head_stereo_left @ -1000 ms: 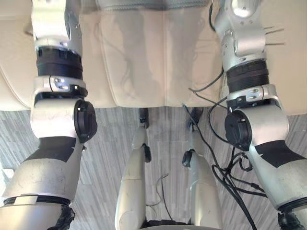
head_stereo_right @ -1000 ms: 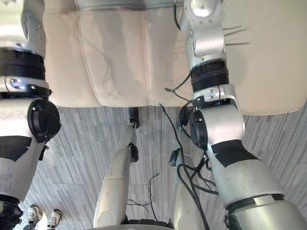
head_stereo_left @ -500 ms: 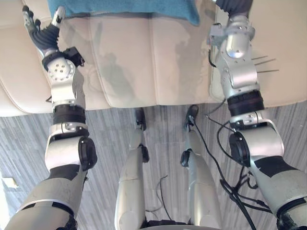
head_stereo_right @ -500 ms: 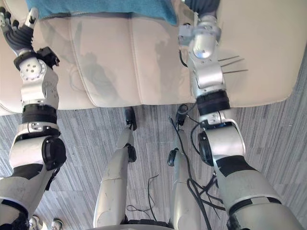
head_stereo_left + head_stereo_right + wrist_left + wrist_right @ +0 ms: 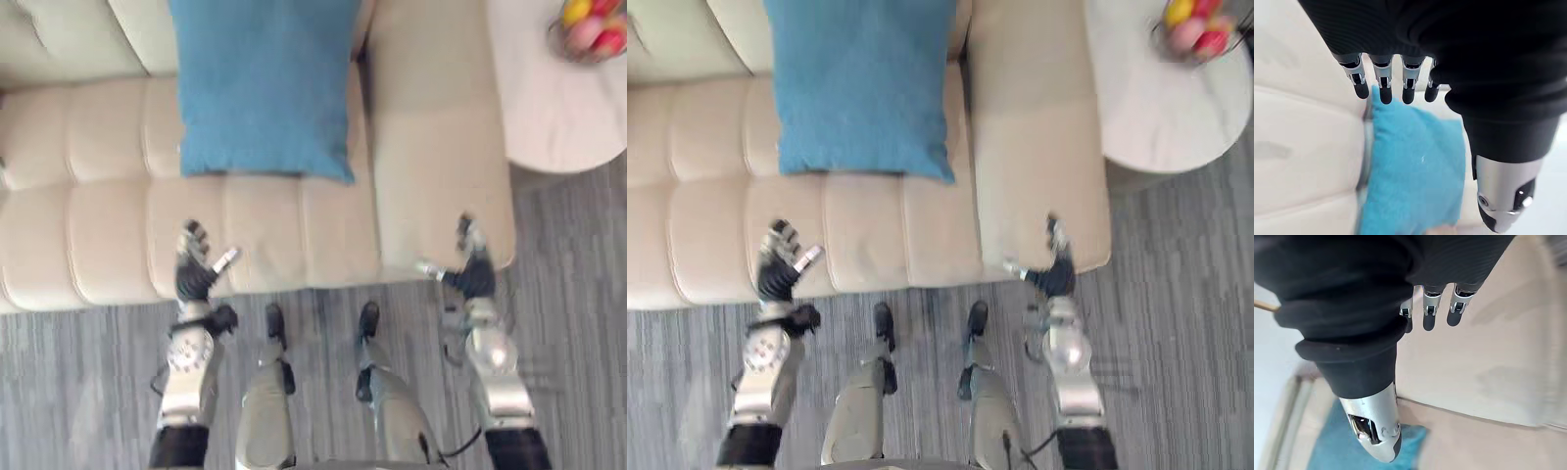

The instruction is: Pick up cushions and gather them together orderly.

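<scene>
1. My left hand (image 5: 194, 272) is empty. Its fingers are straight and spread, and the thumb stands out to the side. It is raised over the front edge of the sofa seat.
2. My right hand (image 5: 473, 274) is empty too, with straight fingers and the thumb held apart from them. It is raised over the front corner of the sofa's broad arm.
3. The two hands are well apart, and neither touches the cushion.
4. The blue cushion (image 5: 263, 88) lies farther back on the cream sofa (image 5: 88, 225). Its top leans against the backrest and its lower edge rests on the seat. One side is just beside the sofa's arm. Past the fingers of my left hand, the wrist view shows the same blue cloth lying against the pale upholstery.
5. The cushion is nearer my left hand than my right.
6. Beyond the sofa's arm, on my right, stands a round white table (image 5: 549, 117). On it is a bowl (image 5: 591, 24) of yellow and pink round things.
7. Grey striped floor (image 5: 78, 392) runs in front of the sofa.
</scene>
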{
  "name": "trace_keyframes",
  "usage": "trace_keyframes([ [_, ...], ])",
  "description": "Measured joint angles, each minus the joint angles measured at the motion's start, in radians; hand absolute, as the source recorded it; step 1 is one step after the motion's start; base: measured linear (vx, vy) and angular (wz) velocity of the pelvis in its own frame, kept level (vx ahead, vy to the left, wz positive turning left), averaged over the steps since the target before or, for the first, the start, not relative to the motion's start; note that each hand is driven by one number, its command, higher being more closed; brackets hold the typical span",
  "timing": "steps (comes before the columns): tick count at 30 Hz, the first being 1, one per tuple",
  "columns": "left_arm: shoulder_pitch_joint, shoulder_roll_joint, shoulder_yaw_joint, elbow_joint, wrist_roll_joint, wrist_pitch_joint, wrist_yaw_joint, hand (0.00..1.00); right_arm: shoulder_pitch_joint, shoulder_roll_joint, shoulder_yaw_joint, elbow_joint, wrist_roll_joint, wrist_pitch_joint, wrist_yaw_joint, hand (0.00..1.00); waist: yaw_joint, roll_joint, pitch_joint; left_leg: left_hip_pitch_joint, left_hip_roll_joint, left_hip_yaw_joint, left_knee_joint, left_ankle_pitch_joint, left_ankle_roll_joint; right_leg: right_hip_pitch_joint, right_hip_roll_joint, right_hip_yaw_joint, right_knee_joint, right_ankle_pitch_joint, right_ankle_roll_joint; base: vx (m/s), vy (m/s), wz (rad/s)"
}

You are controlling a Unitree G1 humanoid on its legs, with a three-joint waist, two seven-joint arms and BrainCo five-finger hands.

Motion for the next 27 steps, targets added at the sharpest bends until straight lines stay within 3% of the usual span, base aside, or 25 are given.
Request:
trace_keyframes([
  [6,0.020,-0.010,0.043,0.381,0.079,0.055,-0.054,0.00,0.026,0.026,-0.121,0.432,-0.060,0.038,0.041,0.00,-0.031,-0.002,-0.086,0.184,-0.021,0.032,0.008,-0.065,0.007,0.142,-0.020,0.045,0.040,-0.054,0.023,0.07,0.021,-0.16],
  [10,0.082,-0.006,0.111,0.469,0.139,0.070,-0.050,0.00,0.047,0.003,-0.184,0.521,-0.059,0.048,0.040,0.00,-0.034,0.000,-0.115,0.291,-0.042,0.086,0.006,-0.101,0.011,0.214,-0.036,0.101,0.039,-0.061,0.037,0.03,0.080,-0.37],
  [15,0.104,0.021,0.117,0.536,0.171,0.070,-0.050,0.00,0.039,-0.044,-0.213,0.604,-0.060,0.050,0.041,0.00,-0.034,-0.004,-0.132,0.337,-0.062,0.123,0.028,-0.128,0.020,0.206,-0.056,0.143,0.115,-0.081,0.049,0.00,0.073,-0.26],
  [17,0.094,0.032,0.117,0.545,0.172,0.070,-0.048,0.00,0.030,-0.058,-0.209,0.638,-0.061,0.051,0.040,0.00,-0.044,-0.015,-0.125,0.334,-0.072,0.123,0.059,-0.136,0.037,0.171,-0.068,0.136,0.200,-0.089,0.045,-0.06,0.042,-0.08],
  [18,0.091,0.034,0.118,0.543,0.172,0.069,-0.047,0.00,0.025,-0.062,-0.209,0.657,-0.061,0.050,0.039,0.00,-0.045,-0.026,-0.122,0.322,-0.078,0.115,0.060,-0.139,0.047,0.176,-0.071,0.137,0.187,-0.073,0.066,-0.14,-0.005,0.05],
  [19,0.087,0.035,0.126,0.545,0.174,0.064,-0.045,0.00,0.007,-0.054,-0.204,0.673,-0.061,0.052,0.038,0.00,-0.052,-0.006,-0.116,0.304,-0.059,0.124,0.082,-0.138,0.059,0.111,-0.085,0.132,0.477,-0.235,0.073,-0.15,-0.034,0.24],
  [20,0.087,0.036,0.125,0.544,0.174,0.064,-0.044,0.00,0.011,-0.054,-0.196,0.680,-0.061,0.052,0.038,0.00,-0.060,-0.014,-0.116,0.295,-0.062,0.106,0.098,-0.137,0.060,0.096,-0.091,0.131,0.608,-0.289,0.088,-0.15,-0.104,0.60],
  [21,0.088,0.044,0.126,0.544,0.174,0.064,-0.036,0.00,0.016,-0.052,-0.189,0.711,-0.062,0.054,0.038,0.00,-0.063,-0.038,-0.123,0.273,-0.071,0.076,0.126,-0.137,0.062,0.106,-0.090,0.134,0.772,-0.357,0.131,-0.09,-0.146,0.77],
  [22,0.094,0.053,0.126,0.542,0.175,0.067,-0.025,0.00,0.016,-0.050,-0.189,0.734,-0.068,0.057,0.037,0.00,-0.055,-0.058,-0.134,0.240,-0.075,0.056,0.166,-0.136,0.061,0.136,-0.081,0.127,0.798,-0.395,0.151,-0.06,-0.160,0.60],
  [23,0.093,0.054,0.129,0.541,0.176,0.067,-0.023,0.00,0.013,-0.053,-0.189,0.734,-0.074,0.057,0.036,0.00,-0.046,-0.066,-0.137,0.221,-0.076,0.055,0.183,-0.136,0.060,0.146,-0.081,0.127,0.752,-0.420,0.145,-0.07,-0.157,0.08],
  [24,0.094,0.040,0.136,0.544,0.178,0.071,-0.018,0.00,-0.010,-0.066,-0.189,0.734,-0.089,0.058,0.034,0.00,-0.020,-0.065,-0.138,0.183,-0.066,0.061,0.198,-0.122,0.050,0.160,-0.057,0.124,0.650,-0.447,0.116,-0.09,-0.093,-0.29],
  [25,0.097,0.026,0.136,0.544,0.178,0.073,-0.013,0.00,-0.038,-0.074,-0.189,0.733,-0.092,0.057,0.032,0.00,-0.013,-0.049,-0.134,0.161,-0.051,0.062,0.189,-0.106,0.045,0.172,-0.035,0.119,0.573,-0.447,0.085,-0.19,-0.087,-0.36],
  [26,0.091,0.007,0.134,0.544,0.177,0.077,-0.009,0.00,-0.077,-0.086,-0.189,0.732,-0.092,0.051,0.026,0.00,-0.003,-0.014,-0.113,0.139,-0.030,0.060,0.168,-0.072,0.042,0.196,-0.005,0.107,0.471,-0.425,-0.005,-0.27,-0.058,-0.13],
  [27,0.081,-0.011,0.129,0.545,0.173,0.078,-0.009,0.00,-0.103,-0.097,-0.191,0.733,-0.092,0.050,0.015,0.00,-0.004,0.027,-0.088,0.123,-0.010,0.045,0.147,-0.040,0.036,0.202,0.020,0.092,0.421,-0.385,-0.020,-0.35,-0.081,0.11],
])
